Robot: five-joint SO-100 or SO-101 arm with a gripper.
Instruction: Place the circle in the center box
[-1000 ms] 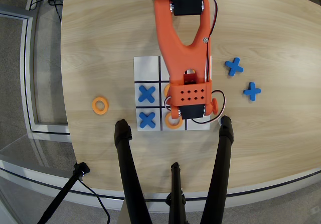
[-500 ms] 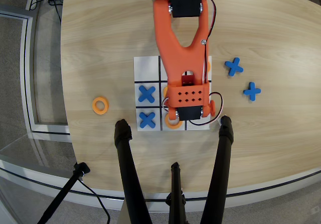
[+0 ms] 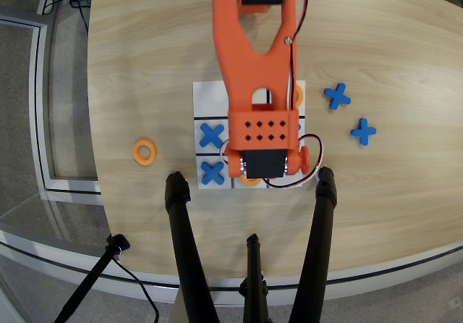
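Note:
My orange arm (image 3: 253, 69) reaches down the overhead view over the white grid board (image 3: 206, 100) and covers the center box. My gripper (image 3: 266, 172) sits under the wrist block above the board's lower middle; its fingers are hidden. One orange ring (image 3: 145, 151) lies on the table left of the board. A second ring (image 3: 299, 95) peeks out by the arm in the board's upper right cell. A sliver of a third ring (image 3: 249, 181) shows at the lower middle cell, just under the wrist. Two blue crosses (image 3: 210, 135) (image 3: 213, 172) lie in the board's left column.
Two more blue crosses (image 3: 337, 95) (image 3: 363, 131) lie on the wood table right of the board. Black tripod legs (image 3: 182, 243) (image 3: 320, 229) stand at the near table edge below the board. A cable (image 3: 307, 177) loops beside the wrist.

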